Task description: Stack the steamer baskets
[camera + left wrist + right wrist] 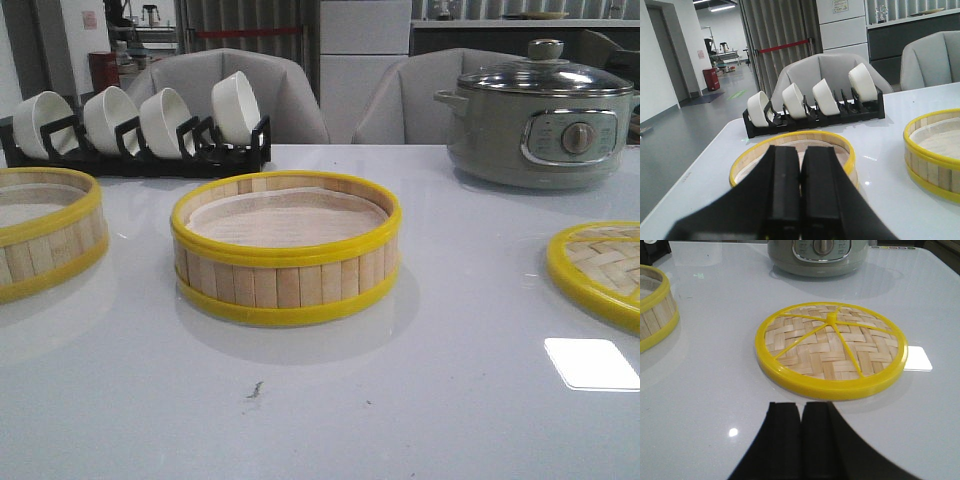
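Observation:
One steamer basket (286,248) stands in the middle of the white table, with pale wood slats, yellow rims and a white liner inside. A second steamer basket (45,232) sits at the left edge, cut off by the frame. Neither gripper shows in the front view. In the left wrist view my left gripper (800,150) is shut and empty, hanging above the near side of the left basket (790,155); the middle basket (935,150) lies to the right. My right gripper (801,407) is shut and empty, just short of the woven lid (830,347).
A flat woven-bamboo lid (605,268) with a yellow rim lies at the right. A grey-green electric pot (540,120) stands at the back right. A black rack with several white bowls (140,125) lines the back left. Grey chairs stand behind the table.

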Controlling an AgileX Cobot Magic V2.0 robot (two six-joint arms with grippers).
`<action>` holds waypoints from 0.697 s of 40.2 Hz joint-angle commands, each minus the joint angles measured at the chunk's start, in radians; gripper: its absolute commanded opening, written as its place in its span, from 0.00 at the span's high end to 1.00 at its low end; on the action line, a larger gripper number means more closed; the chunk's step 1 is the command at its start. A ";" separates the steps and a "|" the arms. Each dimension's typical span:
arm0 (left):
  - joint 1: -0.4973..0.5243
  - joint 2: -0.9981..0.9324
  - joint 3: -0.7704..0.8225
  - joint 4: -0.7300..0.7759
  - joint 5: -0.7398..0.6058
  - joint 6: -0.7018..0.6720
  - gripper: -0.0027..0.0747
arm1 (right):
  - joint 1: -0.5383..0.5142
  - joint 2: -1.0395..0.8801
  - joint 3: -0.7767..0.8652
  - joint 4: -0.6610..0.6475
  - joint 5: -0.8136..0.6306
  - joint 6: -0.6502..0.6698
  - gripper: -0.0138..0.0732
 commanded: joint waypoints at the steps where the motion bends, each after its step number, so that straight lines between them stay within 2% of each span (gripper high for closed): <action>1: 0.000 -0.018 0.002 -0.008 -0.091 -0.003 0.84 | -0.007 -0.020 -0.015 -0.016 -0.084 -0.008 0.78; 18: 0.000 0.001 -0.016 -0.019 -0.089 -0.005 0.84 | -0.007 -0.020 -0.015 -0.016 -0.084 -0.008 0.78; 28: 0.000 0.299 -0.239 -0.005 -0.085 -0.003 0.84 | -0.007 -0.020 -0.015 -0.016 -0.084 -0.008 0.78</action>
